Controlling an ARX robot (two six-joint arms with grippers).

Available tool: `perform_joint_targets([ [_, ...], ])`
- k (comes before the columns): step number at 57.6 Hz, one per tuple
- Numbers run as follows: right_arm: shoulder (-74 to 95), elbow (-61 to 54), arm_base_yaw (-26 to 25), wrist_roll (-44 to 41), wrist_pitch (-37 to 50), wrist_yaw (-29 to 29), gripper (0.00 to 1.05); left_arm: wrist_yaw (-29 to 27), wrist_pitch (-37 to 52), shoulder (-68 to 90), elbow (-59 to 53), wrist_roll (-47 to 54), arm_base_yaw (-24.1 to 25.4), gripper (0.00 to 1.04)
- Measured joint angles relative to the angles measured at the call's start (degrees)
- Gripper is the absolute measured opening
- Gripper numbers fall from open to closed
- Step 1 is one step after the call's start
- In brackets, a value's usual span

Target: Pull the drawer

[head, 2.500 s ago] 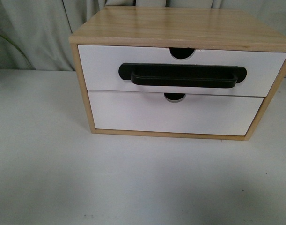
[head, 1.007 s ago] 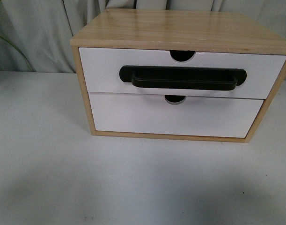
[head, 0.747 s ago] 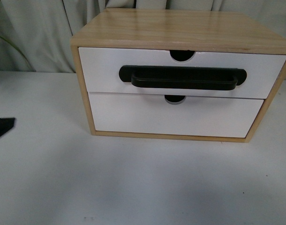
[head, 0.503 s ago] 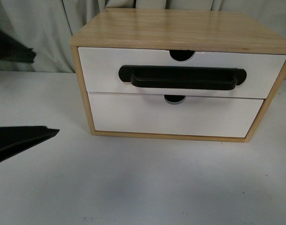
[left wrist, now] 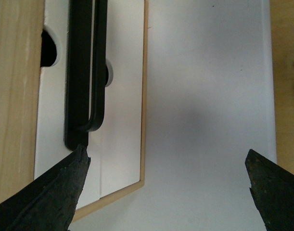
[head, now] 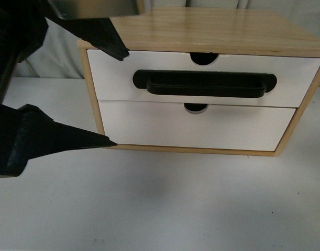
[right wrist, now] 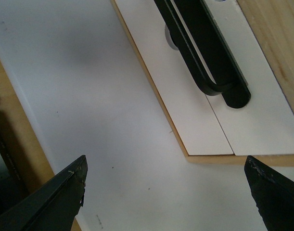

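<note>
Sitting shut, looks like, the drawer (head: 112, 78) is the top one in the cabinet (head: 201, 31) on the surface (head: 175, 209). Left fingers (head: 60, 138) gape wide by its left end; right fingers (right wrist: 50, 207) spread too.

White drawer (head: 112, 78) with black handle (head: 204, 83), pale wood-grain cabinet (head: 212, 29), white table (head: 175, 209), seemingly black left hand (head: 120, 98).
</note>
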Motion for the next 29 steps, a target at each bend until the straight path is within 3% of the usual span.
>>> perform_joint_targets([
  [29, 10.91, 5.90, 3.15, -2.14, 3.26, -2.12, 0.96, -4.31, 1.99, 11.37, 7.45, 1.64, -3.37, 0.98],
])
